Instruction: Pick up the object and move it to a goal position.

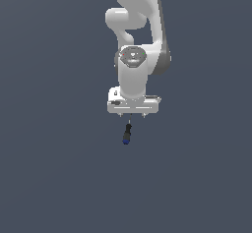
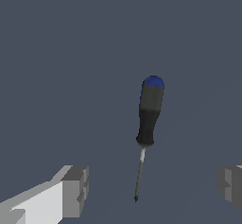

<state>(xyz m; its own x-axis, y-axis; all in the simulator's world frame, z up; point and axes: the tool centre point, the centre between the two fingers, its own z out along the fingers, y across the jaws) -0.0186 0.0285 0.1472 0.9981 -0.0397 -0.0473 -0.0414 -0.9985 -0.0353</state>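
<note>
The object (image 1: 127, 132) is a slim dark stick, a screwdriver with a blue tip on its handle and a thin grey shaft. It lies on the flat dark grey surface in the exterior view, just below the white hand. In the wrist view the object (image 2: 150, 114) lies lengthwise between the two fingers, with its shaft end nearest the hand. My gripper (image 1: 133, 116) is open and empty, and nothing touches it. In the wrist view the gripper (image 2: 153, 187) shows its grey fingertips (image 2: 75, 190) spread wide on either side of the shaft.
The white arm (image 1: 138, 25) rises behind the hand at the top of the exterior view. The plain dark grey surface (image 1: 59, 168) fills the rest of both views.
</note>
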